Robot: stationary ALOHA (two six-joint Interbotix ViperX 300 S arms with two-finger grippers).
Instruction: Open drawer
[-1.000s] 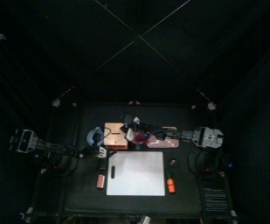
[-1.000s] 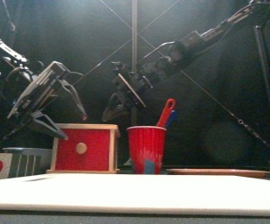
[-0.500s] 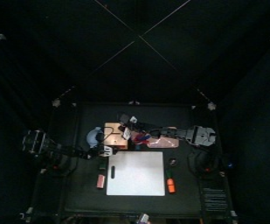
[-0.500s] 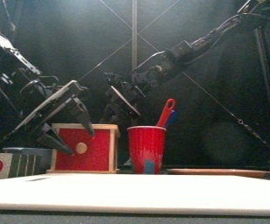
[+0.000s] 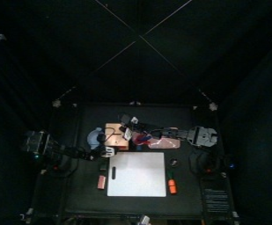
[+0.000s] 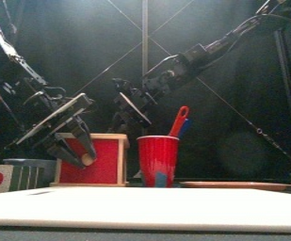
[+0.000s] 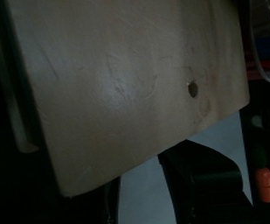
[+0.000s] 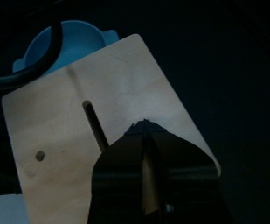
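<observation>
Matt pale wooden drawer [image 7: 125, 87]

The drawer [image 6: 91, 160] stands on the table's [image 5: 91, 206] left half, behind the white sheet [image 6: 148, 209]. Just right of it stands a cup [image 6: 158, 161] with a utensil [image 6: 179, 120] upright inside. The left gripper [image 6: 72, 141] hangs before the drawer's upper left corner; the right gripper [image 6: 126, 108] hangs above, between drawer and cup.

Curtained robot lab pen: black curtains [image 5: 33, 61], 2 arms.
</observation>
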